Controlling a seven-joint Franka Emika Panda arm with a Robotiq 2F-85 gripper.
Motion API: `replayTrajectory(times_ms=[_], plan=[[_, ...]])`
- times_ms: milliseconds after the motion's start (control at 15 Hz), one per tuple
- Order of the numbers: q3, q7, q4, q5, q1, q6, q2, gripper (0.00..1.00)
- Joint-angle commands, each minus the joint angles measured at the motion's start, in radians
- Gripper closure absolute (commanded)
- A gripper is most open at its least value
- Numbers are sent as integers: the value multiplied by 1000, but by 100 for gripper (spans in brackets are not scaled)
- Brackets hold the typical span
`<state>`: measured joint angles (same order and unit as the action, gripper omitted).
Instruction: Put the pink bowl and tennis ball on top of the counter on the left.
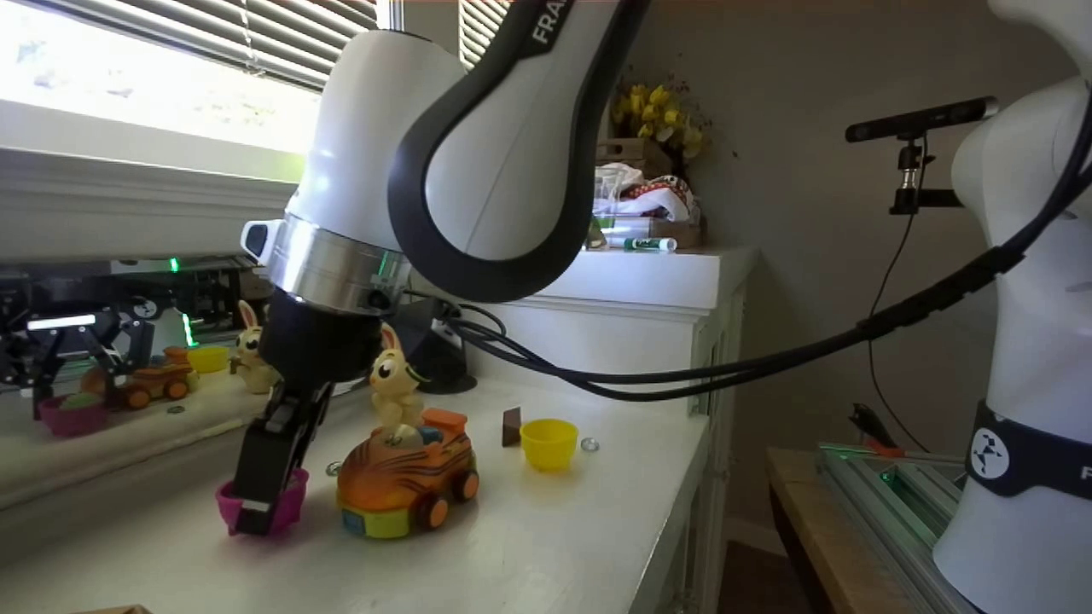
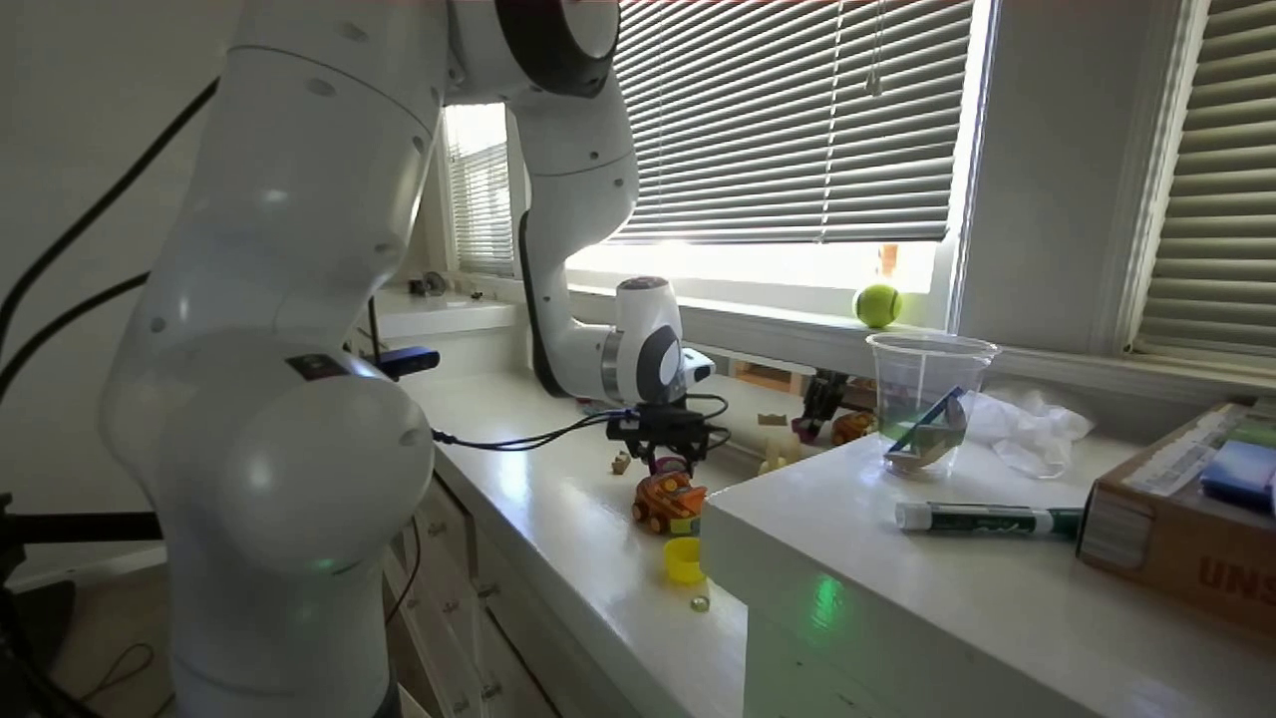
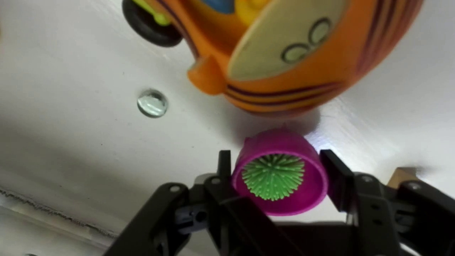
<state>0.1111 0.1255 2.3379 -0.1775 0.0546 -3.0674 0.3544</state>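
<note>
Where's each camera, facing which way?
Wrist view: wrist-mounted, facing down at the round magenta bowl; black gripper shows.
In an exterior view: near a raised white ledge, facing along the white counter; white arm, gripper show.
In an exterior view: opposite end, facing that ledge past the orange toy car; arm, gripper show.
Both exterior views share that car.

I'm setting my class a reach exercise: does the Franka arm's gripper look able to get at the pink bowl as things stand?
Very likely yes: the gripper has a finger on each side of the pink bowl. The orange toy car sits close by but blocks neither.
</note>
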Motion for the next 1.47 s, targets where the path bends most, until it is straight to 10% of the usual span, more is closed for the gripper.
replayTrajectory(times_ms=[0,200,267,467,800,1133,1400], plan=[[5,41,-20,4,-10,-26,25,62],[2,47,-20,2,-8,-25,23,61],[16,50,-19,12,-16,-16,18,12],[12,35,-5,15,-6,6,-27,0],[-5,-3,32,20,15,76,-156,0],[-216,-325,31,-184,131,201,-320,0],[-243,-588,2,-338,121,409,-431,0]])
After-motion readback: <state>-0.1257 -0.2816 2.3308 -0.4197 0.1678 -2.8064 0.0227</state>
